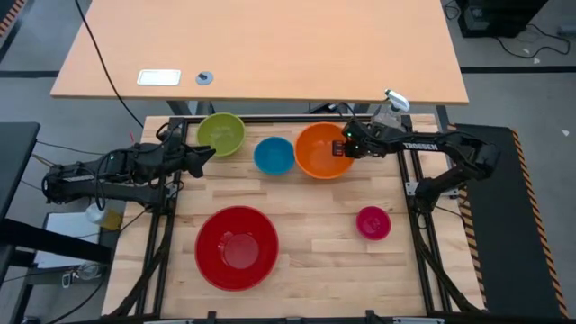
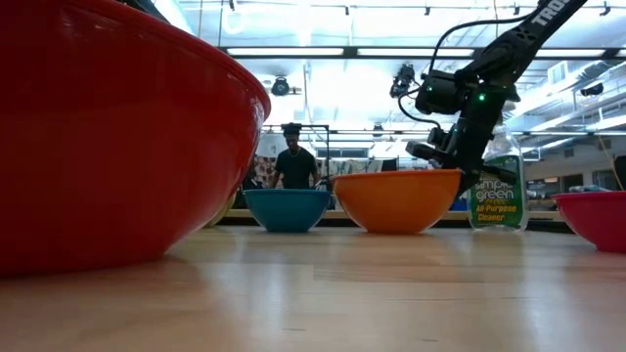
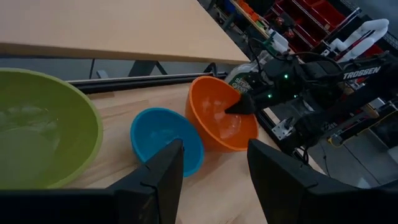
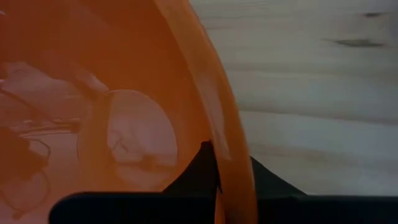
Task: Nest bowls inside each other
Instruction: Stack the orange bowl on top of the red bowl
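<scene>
Wood-slat table (image 1: 315, 261), bright workshop behind with a person standing far back.

Right claw (image 1: 346, 149) is pinched on the orange bowl (image 1: 320, 150) rim at the back edge; left claw (image 1: 205, 157) hangs open beside the green bowl (image 1: 220, 133). Blue bowl (image 1: 273, 155) sits between them, red bowl (image 1: 237, 247) up front, pink bowl (image 1: 373, 221) right, all empty, bare boards between.

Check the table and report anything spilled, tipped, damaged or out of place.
Nothing stands out. All five bowls sit upright and apart on the table, none nested yet. The right gripper has shut on the orange bowl's rim; the spray bottle stands upright behind it.
</scene>
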`<action>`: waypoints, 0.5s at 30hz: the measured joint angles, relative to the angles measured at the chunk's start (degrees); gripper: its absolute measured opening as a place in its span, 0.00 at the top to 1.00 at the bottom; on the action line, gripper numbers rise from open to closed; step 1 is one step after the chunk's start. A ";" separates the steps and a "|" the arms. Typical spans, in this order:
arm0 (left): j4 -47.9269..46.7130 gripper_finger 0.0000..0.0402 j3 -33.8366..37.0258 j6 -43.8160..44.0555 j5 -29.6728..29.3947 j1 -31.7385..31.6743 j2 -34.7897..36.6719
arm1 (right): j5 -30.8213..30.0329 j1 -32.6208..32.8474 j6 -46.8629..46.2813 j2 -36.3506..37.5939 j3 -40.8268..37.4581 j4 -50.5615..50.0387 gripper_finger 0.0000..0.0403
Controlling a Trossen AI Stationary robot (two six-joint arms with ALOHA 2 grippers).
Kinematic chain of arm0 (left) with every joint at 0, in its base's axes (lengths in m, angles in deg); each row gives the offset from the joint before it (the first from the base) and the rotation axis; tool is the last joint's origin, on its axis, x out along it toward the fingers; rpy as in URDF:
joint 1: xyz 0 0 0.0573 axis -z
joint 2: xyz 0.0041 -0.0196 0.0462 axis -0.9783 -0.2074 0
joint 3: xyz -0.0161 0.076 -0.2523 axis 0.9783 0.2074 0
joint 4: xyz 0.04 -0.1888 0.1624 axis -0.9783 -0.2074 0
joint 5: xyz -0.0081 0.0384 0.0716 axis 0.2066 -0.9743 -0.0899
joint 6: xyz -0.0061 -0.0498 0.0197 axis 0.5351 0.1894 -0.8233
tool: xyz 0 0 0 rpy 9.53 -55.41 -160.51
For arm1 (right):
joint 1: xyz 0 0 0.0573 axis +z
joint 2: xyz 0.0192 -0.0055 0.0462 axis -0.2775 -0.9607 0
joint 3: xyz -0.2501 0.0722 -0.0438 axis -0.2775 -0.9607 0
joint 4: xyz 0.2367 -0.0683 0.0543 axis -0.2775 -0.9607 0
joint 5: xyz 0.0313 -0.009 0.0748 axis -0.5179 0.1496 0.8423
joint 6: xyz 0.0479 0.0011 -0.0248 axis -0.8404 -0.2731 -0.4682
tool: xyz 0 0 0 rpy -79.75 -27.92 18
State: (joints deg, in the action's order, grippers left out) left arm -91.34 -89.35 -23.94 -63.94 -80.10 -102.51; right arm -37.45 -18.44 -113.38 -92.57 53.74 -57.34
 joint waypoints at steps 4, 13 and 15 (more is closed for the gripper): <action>0.00 0.55 0.00 0.02 -0.68 0.02 0.00 | -0.01 0.02 3.04 3.35 -0.12 -2.53 0.94; 0.00 0.55 0.00 0.00 -1.07 0.00 -0.44 | 3.18 1.77 10.31 11.61 -0.17 -11.20 0.94; 0.00 0.55 0.00 -0.07 -1.06 0.00 -0.69 | 5.04 2.68 10.91 13.18 -0.17 -10.70 0.94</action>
State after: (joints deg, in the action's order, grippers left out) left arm -91.34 -89.35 -24.01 -65.00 -80.10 -103.21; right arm -32.42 -15.75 -102.47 -79.39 53.56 -68.04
